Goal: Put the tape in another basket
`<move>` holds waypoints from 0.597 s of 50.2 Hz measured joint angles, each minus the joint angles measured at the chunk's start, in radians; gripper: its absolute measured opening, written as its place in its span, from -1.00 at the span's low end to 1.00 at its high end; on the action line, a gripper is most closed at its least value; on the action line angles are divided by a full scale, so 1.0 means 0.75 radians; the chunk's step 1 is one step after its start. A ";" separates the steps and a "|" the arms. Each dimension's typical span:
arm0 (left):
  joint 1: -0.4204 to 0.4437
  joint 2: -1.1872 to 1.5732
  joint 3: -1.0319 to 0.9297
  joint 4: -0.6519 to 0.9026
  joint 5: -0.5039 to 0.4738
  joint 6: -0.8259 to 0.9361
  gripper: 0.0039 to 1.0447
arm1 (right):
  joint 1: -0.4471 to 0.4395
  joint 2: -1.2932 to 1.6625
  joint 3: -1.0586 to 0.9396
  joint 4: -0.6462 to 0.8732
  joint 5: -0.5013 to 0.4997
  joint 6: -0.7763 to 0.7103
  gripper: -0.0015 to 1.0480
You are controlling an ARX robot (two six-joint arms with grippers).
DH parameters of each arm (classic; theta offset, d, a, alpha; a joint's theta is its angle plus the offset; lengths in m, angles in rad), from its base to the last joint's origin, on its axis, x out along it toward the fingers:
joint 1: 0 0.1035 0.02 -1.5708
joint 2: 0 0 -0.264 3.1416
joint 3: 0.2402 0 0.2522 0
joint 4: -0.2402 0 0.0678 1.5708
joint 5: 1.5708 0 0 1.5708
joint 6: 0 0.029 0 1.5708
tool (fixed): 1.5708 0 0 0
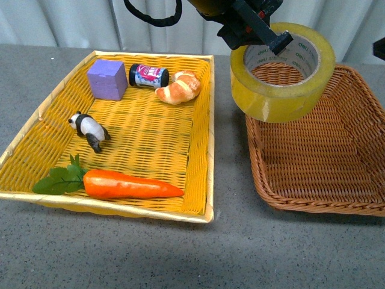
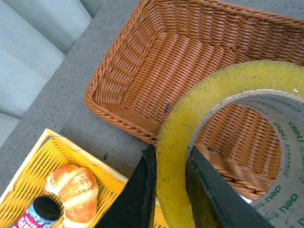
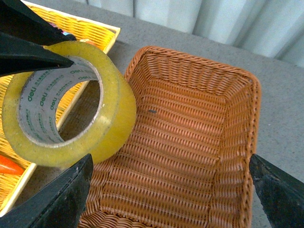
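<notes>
A wide roll of yellowish tape [image 1: 283,84] with a white printed core hangs in the air over the left side of the brown wicker basket [image 1: 331,150]. My left gripper [image 1: 274,39] is shut on the tape's wall, one finger inside the core and one outside. In the left wrist view the black fingers [image 2: 137,190] pinch the tape [image 2: 173,137] above the basket [image 2: 190,57]. The right wrist view shows the tape [image 3: 114,118] over the basket [image 3: 190,142], which holds nothing. My right gripper [image 3: 168,164] is open wide above the basket.
A yellow woven basket [image 1: 207,138] lies left of the brown one. It holds a purple cube [image 1: 107,79], a small jar [image 1: 148,75], a croissant [image 1: 178,88], a toy panda [image 1: 89,129] and a carrot [image 1: 129,184]. A strip of grey table separates the baskets.
</notes>
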 joint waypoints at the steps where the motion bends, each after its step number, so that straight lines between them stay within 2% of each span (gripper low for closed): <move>1: 0.000 0.000 0.000 0.000 0.000 0.000 -0.72 | 0.009 0.041 0.035 -0.015 0.001 0.009 0.82; 12: 0.000 0.000 0.000 0.000 -0.001 0.000 -0.72 | 0.066 0.288 0.234 -0.060 -0.013 0.066 0.82; 30: 0.000 0.000 0.000 0.000 -0.001 0.000 -0.72 | 0.099 0.454 0.388 -0.140 -0.008 0.098 0.82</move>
